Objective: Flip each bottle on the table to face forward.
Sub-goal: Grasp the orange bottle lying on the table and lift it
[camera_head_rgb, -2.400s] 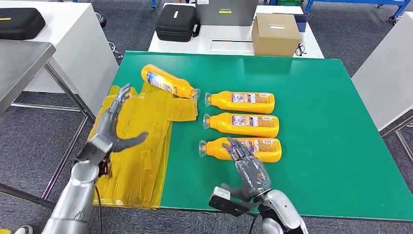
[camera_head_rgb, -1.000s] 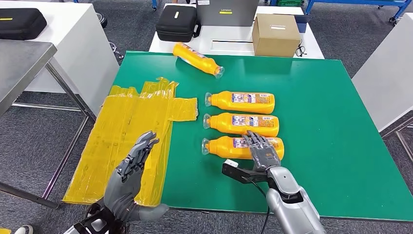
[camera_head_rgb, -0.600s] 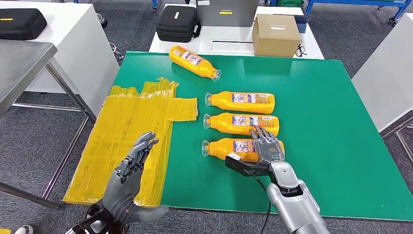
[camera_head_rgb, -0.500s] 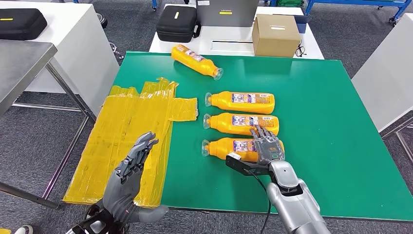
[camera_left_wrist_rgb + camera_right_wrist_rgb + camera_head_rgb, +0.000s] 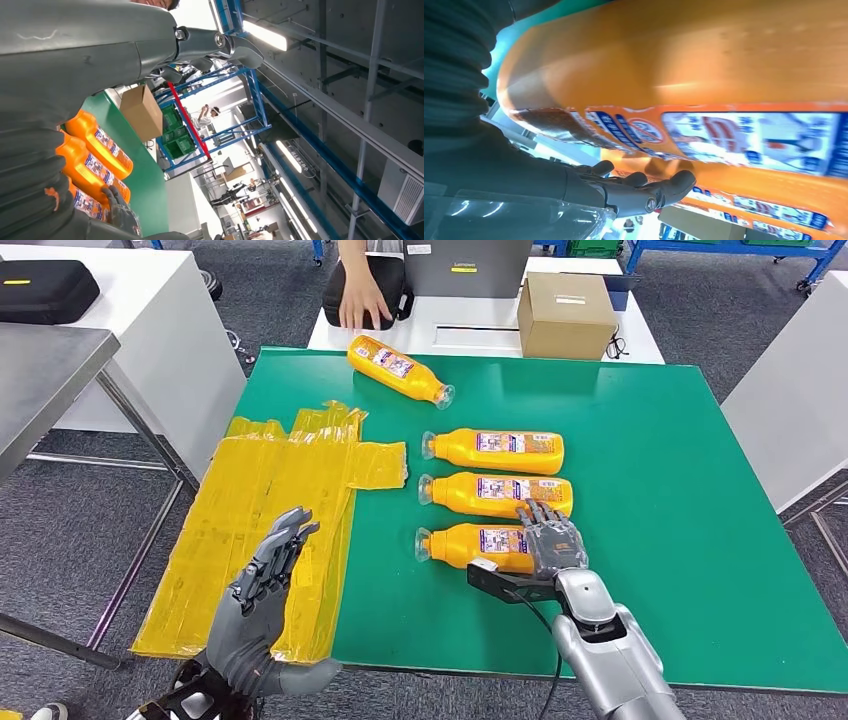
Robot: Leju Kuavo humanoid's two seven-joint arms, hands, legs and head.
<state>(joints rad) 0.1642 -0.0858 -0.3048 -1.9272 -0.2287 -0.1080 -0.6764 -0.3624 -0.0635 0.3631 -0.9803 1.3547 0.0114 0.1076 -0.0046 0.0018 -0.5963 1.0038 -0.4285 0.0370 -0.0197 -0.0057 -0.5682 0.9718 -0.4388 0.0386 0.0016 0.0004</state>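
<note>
Four orange bottles lie on the green table (image 5: 660,490): three in a column with caps pointing left, labels up, namely the far bottle (image 5: 495,449), the middle bottle (image 5: 498,493) and the near bottle (image 5: 470,544), plus a fourth bottle (image 5: 396,367) lying askew near the far edge. The right hand (image 5: 548,540) rests over the base end of the near bottle, fingers spread flat over it; whether it actually grips is unclear. The left hand (image 5: 262,592) hovers open above the yellow sheet (image 5: 270,500), fingers extended, holding nothing. A person's hand (image 5: 358,302) rests on a black case beyond the table, beside a cardboard box (image 5: 566,312).
</note>
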